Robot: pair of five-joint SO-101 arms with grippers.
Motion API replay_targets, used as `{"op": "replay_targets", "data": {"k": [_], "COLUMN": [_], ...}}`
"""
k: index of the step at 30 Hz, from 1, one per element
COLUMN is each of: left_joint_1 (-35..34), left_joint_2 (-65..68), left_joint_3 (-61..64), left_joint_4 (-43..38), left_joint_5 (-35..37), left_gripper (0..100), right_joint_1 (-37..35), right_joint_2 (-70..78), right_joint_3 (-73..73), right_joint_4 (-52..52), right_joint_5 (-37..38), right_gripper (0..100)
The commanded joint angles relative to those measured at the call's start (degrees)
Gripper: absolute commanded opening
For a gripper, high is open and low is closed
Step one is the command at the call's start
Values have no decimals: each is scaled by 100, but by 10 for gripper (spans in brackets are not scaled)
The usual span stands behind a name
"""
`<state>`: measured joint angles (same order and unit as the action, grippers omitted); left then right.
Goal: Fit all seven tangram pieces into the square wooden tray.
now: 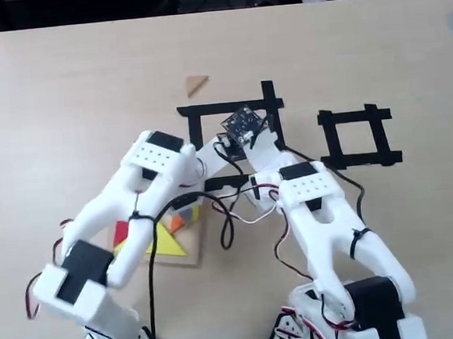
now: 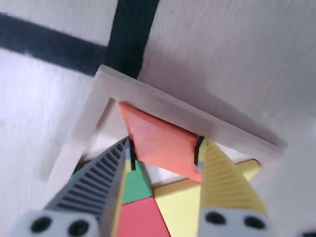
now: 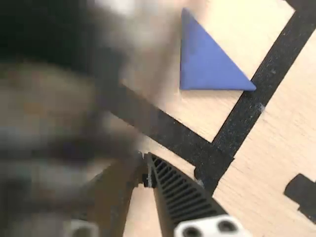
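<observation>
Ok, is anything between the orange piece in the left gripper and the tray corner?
Nothing visible does. The orange piece, held in the left gripper, already lies in the wooden tray corner against the frame. The green piece, red piece and yellow piece sit on its other side.

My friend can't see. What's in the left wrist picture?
The left gripper pinches an orange piece at a corner of the wooden tray. A green piece, a red piece and a yellow piece lie near it.

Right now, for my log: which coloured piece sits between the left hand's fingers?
The orange piece, the left hand closed on its edges; the green piece, red piece and yellow piece lie beside it.
</observation>
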<state>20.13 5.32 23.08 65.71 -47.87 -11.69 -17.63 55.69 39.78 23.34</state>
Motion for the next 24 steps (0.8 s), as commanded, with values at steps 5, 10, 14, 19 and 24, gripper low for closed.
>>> {"op": "replay_targets", "data": {"k": [5,10,14,19,24], "left_joint_1": [75,171,251,-136,-637], "left_joint_2": [-1046,-818,-721,-765,-879], "left_joint_3": [189,189,136,57,-48], "left_joint_4": [-88,-325,-334,-431,-114], "left_joint_5": [18,149,211,185,220], "left_gripper": [29,30,30,30,30], "right_joint_1": [88,88,88,88,79], "right_joint_2": [22,22,22,22,22], "right_joint_3": [-268,-268,-268,-259,-259], "right_joint_4": [9,26,18,26,18], "right_joint_5": [0,0,18,26,35], "right_gripper": [11,11,11,11,11]}}
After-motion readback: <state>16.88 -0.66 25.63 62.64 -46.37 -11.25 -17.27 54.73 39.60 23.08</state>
